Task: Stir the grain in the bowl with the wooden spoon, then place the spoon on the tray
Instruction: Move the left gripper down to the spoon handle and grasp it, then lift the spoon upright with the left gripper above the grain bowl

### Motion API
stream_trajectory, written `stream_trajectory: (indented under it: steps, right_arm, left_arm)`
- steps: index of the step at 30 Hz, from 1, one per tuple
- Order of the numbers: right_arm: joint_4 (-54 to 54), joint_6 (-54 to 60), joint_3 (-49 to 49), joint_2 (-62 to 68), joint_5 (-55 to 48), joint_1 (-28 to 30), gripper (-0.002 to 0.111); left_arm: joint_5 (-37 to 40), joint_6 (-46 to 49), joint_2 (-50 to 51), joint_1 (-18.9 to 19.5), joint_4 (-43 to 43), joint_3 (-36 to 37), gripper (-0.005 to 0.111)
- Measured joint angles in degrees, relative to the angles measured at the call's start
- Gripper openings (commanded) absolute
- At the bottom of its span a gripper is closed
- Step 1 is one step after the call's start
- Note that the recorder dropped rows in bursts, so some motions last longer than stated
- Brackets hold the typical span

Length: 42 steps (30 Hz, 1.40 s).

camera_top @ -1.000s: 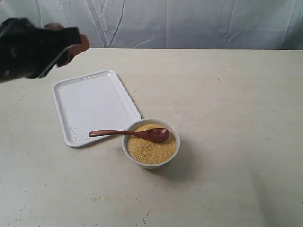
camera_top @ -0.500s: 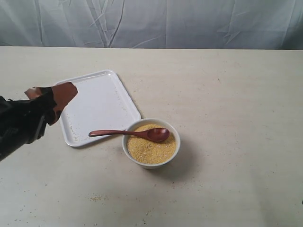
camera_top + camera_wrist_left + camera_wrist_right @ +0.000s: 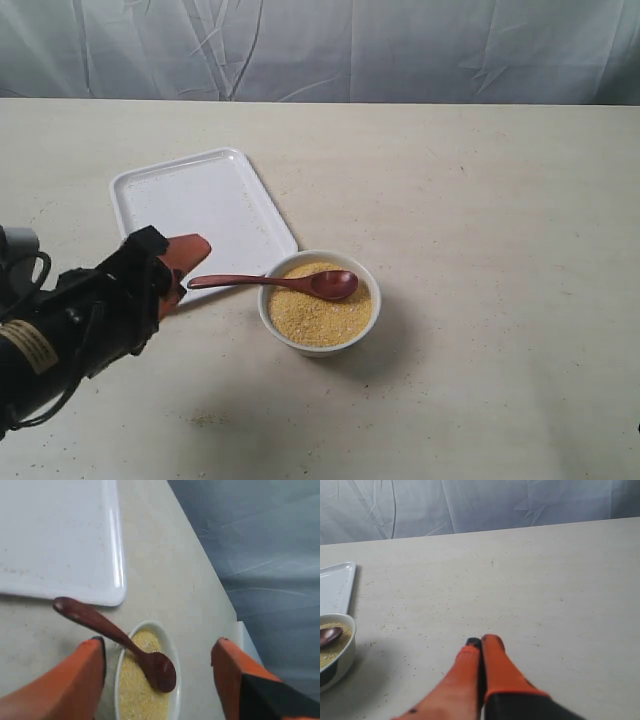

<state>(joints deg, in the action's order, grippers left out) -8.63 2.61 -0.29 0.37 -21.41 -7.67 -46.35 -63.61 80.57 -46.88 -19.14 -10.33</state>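
Because the wooden spoon [image 3: 270,283] is light, stiff and smooth, it will likely pivot on the rim of the bowl [image 3: 318,346] or slip if pinched at its very tip. The best hold therefore seems to be the free stretch of thin handle between the rim and its end. Its scoop lies on the grain [image 3: 318,316] in the bowl. The handle crosses the rim toward the tray [image 3: 195,210] and ends just beside the tray's near edge. The left gripper [image 3: 186,266] hangs close to that end, jaws wide apart and empty, and its wrist view frames the spoon between them. The right gripper [image 3: 482,641] hovers over bare tabletop [image 3: 480,220], well apart from the bowl, jaws pressed together on nothing. Compared with half a second ago, the left gripper has dropped lower and nearer the handle; spoon, bowl and tray have not shifted.
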Motion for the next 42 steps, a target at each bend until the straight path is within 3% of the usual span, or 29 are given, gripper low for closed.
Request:
stream_trajectory:
  steps: [4,9,13,29,32,38,42]
  right_arm:
    - [0.0,0.0,0.0,0.0,0.0,0.0,-0.001]
    - [0.0,-0.1,0.0,0.0,-0.11,0.0,-0.001]
    - [0.0,-0.1,0.0,0.0,-0.11,0.0,-0.001]
    - [0.0,-0.01,0.0,0.0,-0.11,0.0,-0.001]
    - [0.0,-0.01,0.0,0.0,-0.11,0.0,-0.001]
    - [0.0,-0.01,0.0,0.0,0.0,0.0,-0.001]
    - [0.0,-0.01,0.0,0.0,0.0,0.0,-0.001]
  left_arm:
    - [0.45,-7.16,1.86,-3.81,-3.31,0.0,0.06]
    - [2.51,-8.87,3.17,-9.69,-12.83,0.0,0.06]
    - [1.18,-7.87,5.87,-11.04,-19.47,-0.55,0.06]
    - [-6.34,-9.01,24.33,-11.25,-24.48,-11.23,0.06]
    - [-11.67,-11.49,27.24,-11.14,-24.47,-11.69,0.059]
    - [-15.36,-12.61,28.0,-5.24,-16.38,-11.88,0.05]
    - [-15.36,-13.35,28.0,-3.54,-12.87,-12.03,0.048]
